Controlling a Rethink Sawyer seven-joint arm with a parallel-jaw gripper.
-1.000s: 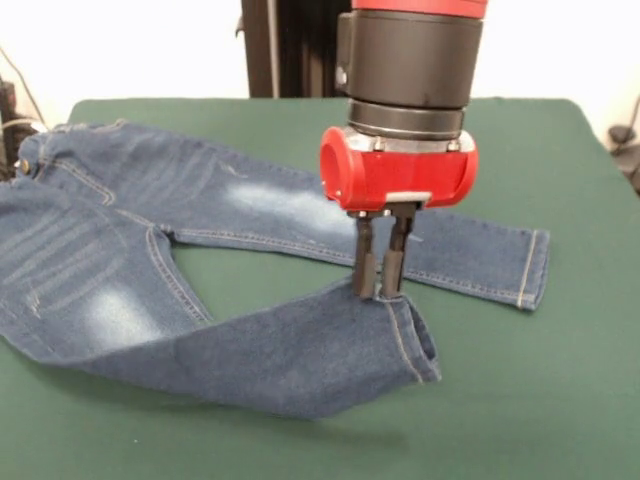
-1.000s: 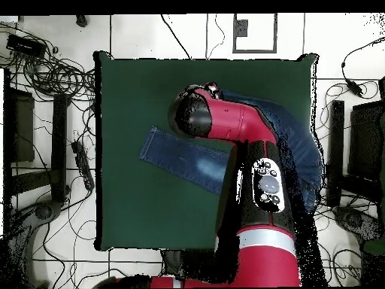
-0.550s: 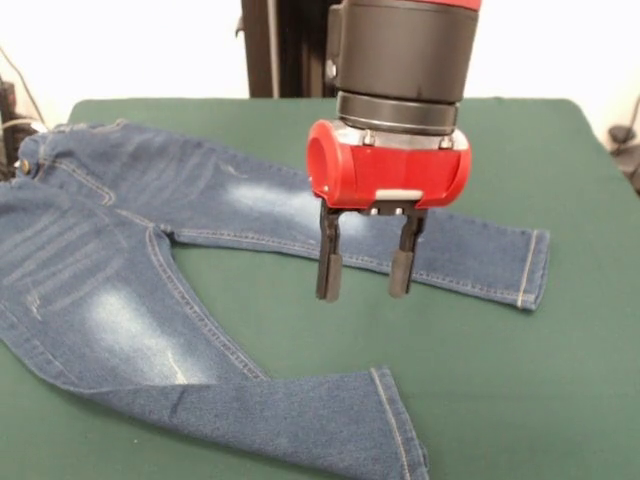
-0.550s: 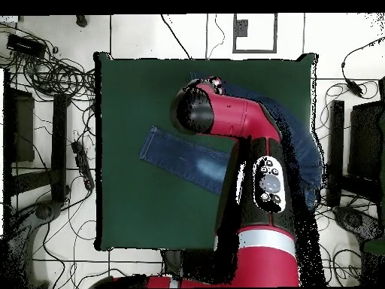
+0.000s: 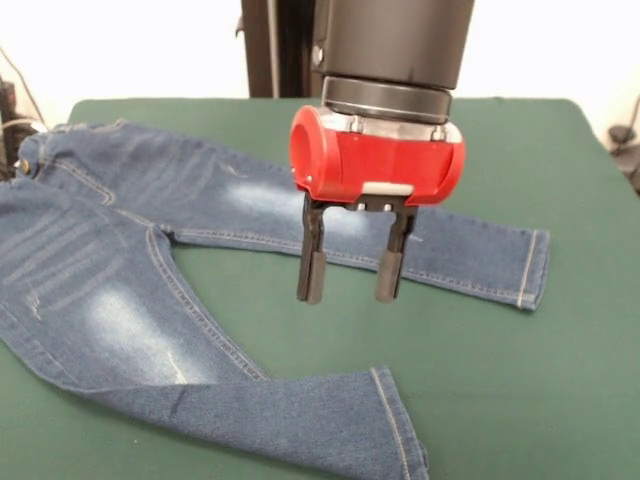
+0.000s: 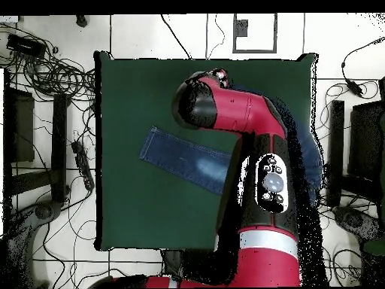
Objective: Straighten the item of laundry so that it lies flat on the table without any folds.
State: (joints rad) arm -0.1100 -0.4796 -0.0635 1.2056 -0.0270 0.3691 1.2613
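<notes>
Above the table (image 5: pixel 590 400) the gripper (image 5: pixel 346 281) hangs open and empty; 1 second ago it pinched the near leg's hem, now released. The jeans (image 5: pixel 110 300) lie spread, waist at 9 o'clock, legs mostly flat, so little remains.

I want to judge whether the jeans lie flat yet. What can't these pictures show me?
- Front view: the jeans run off the left and bottom edges, so the waist and the near leg's hem are cut off.
- Overhead view: the arm covers most of the jeans; only one leg shows.
- The open gripper hides some denim behind it.
</notes>
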